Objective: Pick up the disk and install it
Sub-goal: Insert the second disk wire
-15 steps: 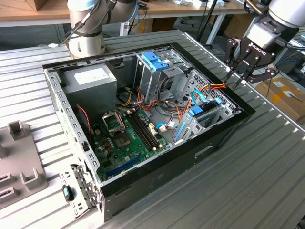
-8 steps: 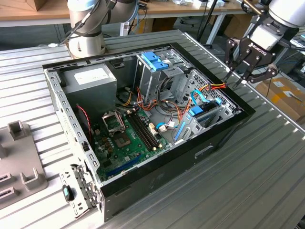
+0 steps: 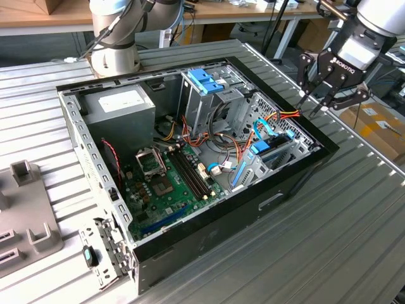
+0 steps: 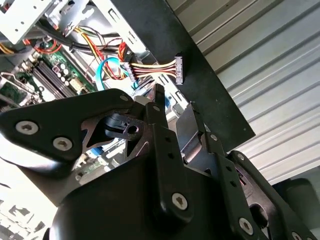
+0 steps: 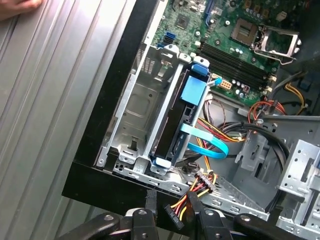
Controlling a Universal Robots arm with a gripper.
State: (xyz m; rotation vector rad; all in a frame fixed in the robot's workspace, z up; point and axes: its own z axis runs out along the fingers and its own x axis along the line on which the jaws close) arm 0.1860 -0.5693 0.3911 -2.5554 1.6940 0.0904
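Disk (image 5: 176,120) is seated edge-on in drive bay (image 5: 135,107); gripper (image 3: 329,95), empty and part-open, is held above the case rim (image 3: 304,166), install judged done.

The end effector (image 3: 318,90) hangs beside the computer case (image 3: 209,225); its arm is cut off by the exterior view's upper edge. In the second wrist view its own black body blocks most of the case floor beneath it, and the fingers (image 4: 159,107) cover the bay below them. In the first wrist view only the fingertips (image 5: 148,200) show, the rest cut off by the picture's edge. Just beyond them the disk (image 5: 176,132) stands edge-on in its bay, its label face hidden between the metal walls. A blue ribbon cable (image 5: 207,145) crosses its near end. Whether the power connector (image 5: 172,214) between the fingertips touches them cannot be told.
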